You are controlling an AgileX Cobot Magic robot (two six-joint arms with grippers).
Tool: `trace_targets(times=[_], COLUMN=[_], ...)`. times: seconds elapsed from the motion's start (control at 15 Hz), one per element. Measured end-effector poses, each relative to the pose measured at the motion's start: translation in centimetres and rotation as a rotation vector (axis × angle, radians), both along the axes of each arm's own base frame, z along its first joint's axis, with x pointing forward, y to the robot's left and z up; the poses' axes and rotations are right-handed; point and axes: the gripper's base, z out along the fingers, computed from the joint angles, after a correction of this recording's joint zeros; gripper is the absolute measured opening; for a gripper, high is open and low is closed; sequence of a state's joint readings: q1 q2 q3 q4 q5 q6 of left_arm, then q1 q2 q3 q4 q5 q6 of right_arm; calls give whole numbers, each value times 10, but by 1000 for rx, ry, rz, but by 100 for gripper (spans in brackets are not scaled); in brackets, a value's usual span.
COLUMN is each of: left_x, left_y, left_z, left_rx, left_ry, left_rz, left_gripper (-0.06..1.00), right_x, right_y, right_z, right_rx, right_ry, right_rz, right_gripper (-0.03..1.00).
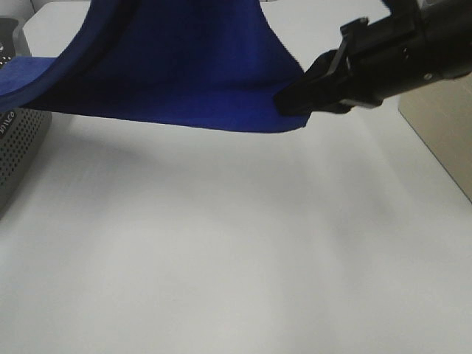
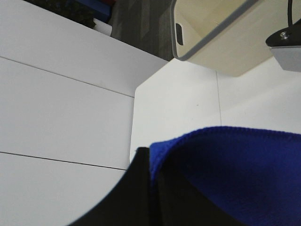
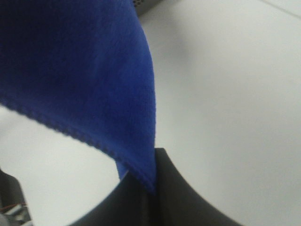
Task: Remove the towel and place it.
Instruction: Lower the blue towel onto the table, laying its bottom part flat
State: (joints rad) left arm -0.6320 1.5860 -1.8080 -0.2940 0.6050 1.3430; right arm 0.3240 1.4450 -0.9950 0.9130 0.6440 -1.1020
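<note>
Right gripper (image 1: 289, 102) on towel (image 1: 184, 66) corner — open tabletop (image 1: 236, 251) below

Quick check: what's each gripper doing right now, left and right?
Left gripper: closed, holding the towel.
Right gripper: closed, holding the towel at its edge.

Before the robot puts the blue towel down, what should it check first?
1. Right pincer shut on a corner of the towel: ok.
2. Left pincer shut on the towel's edge: ok; the left wrist view shows blue cloth pinched between the black fingers.
3. Towel lifted off the table: ok; it hangs stretched above the white top, with a shadow under it.
4. Room to lay it down: ok; the high view shows only bare white table in front of the towel.
5. Towel free of the grey basket: cannot tell; the cloth's left end passes over the basket and runs out of the picture.
</note>
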Motion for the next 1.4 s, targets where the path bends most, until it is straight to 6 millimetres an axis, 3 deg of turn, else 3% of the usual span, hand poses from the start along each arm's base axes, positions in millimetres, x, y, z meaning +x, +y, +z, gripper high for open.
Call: trace_targets(times=[0.07, 0.13, 0.33, 0.67, 1.0, 1.2, 1.4], left_x=[2, 8, 10, 8, -1, 11, 3], left_y=[-1, -3, -2, 0, 17, 43, 52], left_z=[1, 11, 18, 21, 25, -1, -21], left_rx=[-28, -167, -279, -423, -587, -605, -467], left_ry=[-4, -64, -66, 56, 347, 682, 861], left_rz=[8, 50, 80, 108, 184, 448, 618], left_gripper=[0, 0, 0, 0, 0, 0, 0], right_x=[2, 14, 21, 7, -3, -5, -7], right_y=[-3, -16, -36, -49, -57, -53, -37], right_z=[9, 41, 99, 176, 185, 184, 170], right_rx=[-41, -215, -392, -394, -465, -451, -324], right_ry=[-25, -87, -131, -225, -181, -168, -61], right_rz=[-13, -88, -256, -351, -354, -306, -222], right_gripper=[2, 2, 2, 2, 2, 2, 2])
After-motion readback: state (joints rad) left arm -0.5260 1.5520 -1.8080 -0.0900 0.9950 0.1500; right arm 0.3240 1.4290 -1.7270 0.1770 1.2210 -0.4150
